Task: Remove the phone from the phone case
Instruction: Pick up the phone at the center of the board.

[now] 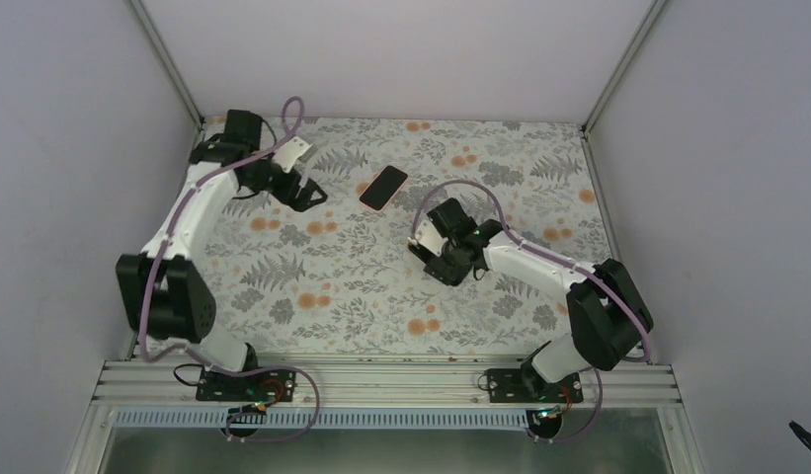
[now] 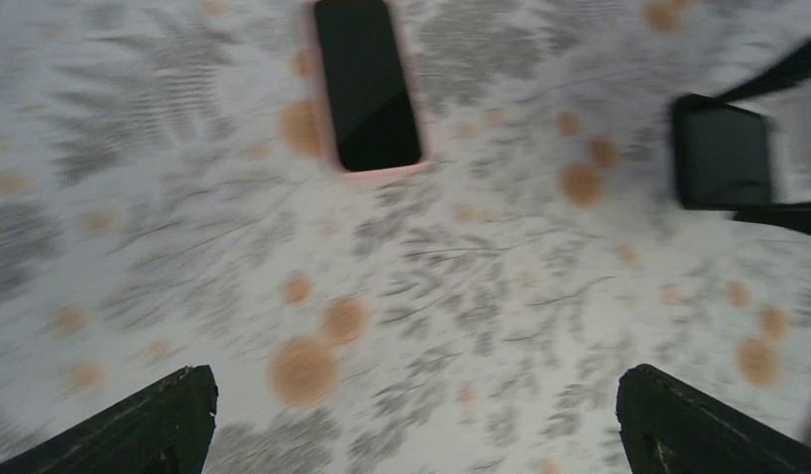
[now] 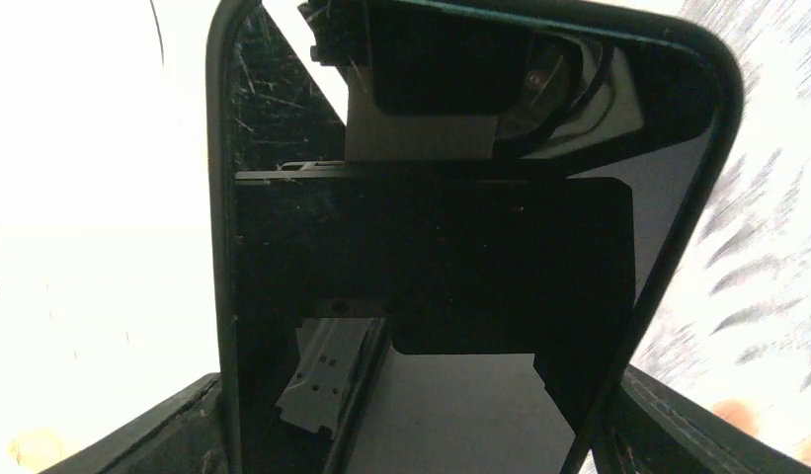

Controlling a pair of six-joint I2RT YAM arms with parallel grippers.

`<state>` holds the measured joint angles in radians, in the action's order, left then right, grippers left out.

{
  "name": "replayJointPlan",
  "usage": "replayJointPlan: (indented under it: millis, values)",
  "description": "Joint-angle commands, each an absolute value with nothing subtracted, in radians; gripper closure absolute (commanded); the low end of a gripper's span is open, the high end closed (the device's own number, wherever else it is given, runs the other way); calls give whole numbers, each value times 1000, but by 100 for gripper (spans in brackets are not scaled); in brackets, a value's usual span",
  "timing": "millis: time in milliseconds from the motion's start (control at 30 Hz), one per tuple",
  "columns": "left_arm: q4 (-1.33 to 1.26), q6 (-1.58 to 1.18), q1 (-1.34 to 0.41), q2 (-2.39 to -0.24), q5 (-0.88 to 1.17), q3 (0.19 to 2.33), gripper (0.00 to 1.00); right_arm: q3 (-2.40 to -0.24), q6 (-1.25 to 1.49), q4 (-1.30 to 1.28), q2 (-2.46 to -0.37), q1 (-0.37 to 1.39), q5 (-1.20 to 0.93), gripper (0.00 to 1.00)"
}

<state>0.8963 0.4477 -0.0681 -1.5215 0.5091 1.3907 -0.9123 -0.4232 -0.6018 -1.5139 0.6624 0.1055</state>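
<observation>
Floral table (image 1: 381, 286) — bare phone (image 1: 383, 187) lies clear-edged; left fingers (image 2: 134, 425) apart, right fingers (image 3: 678, 434) clamp phone case (image 3: 431, 257).

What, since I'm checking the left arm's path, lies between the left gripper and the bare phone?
Only bare floral tablecloth lies between the left gripper and the bare phone; the left wrist view shows it.

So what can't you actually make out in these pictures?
- Left wrist view: blur smears the bare phone; the top edge cuts off its far end.
- Right wrist view: a black phone case fills the frame, hiding most of the table; whether the right tool grips it is unclear.
- Top view: that phone case is lost among the right tool's dark parts.
</observation>
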Motion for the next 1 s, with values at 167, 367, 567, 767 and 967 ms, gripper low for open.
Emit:
replayJointPlan:
  millis: [167, 367, 567, 767, 967]
  values:
    - [1193, 488, -143, -1783, 855, 1599, 0, -1069, -486, -342, -1511, 796, 214, 29]
    - [1207, 444, -176, -1846, 894, 1628, 0, -1127, -501, -256, -1568, 876, 280, 30]
    - [1198, 420, -212, -1845, 896, 1609, 0, -1201, -499, -217, -1625, 920, 311, 31]
    - [1213, 434, -218, -1846, 942, 1610, 6, -1267, -496, -239, -1655, 963, 320, 30]
    - [1267, 491, -221, -1863, 1017, 1634, 55, -1277, -491, -227, -1689, 984, 335, 30]
